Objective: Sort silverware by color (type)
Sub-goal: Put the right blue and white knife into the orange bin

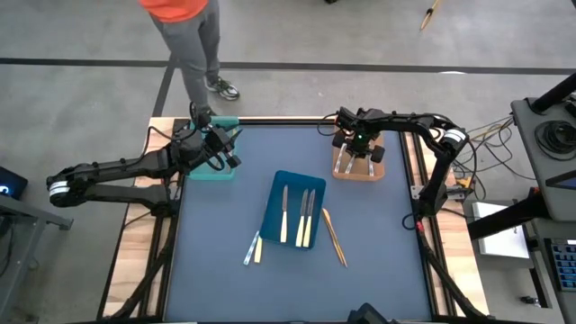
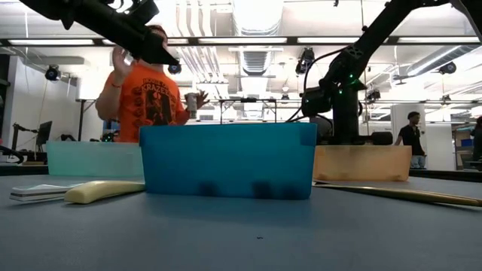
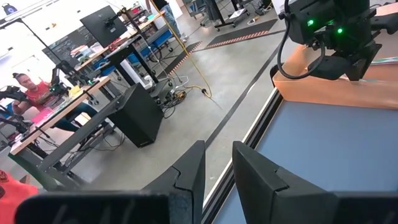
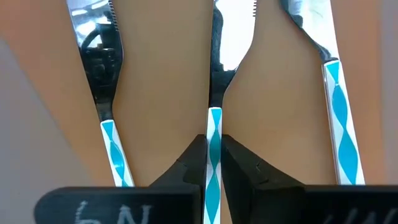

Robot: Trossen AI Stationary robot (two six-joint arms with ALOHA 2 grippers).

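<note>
High view: straight down over whole grey-blue table (image 1: 378, 243). Low view: tabletop level, facing room, close behind translucent blue rectangular tray (image 2: 226, 159). Left wrist looks across table's edge; right wrist hangs very near orange tray (image 4: 168, 93). High and low share trays.

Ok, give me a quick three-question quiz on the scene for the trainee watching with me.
1. True or false: the right gripper is working over the teal tray.
2. How many striped-handled utensils show in the orange tray in the right wrist view? A two, B three, C five.
3. Fill in: the gold-handled utensils lie ___ the blue tray (inside or outside).

Key: 1 false: it is at the orange tray, shut on the middle utensil. 2 B. 3 outside.
</note>
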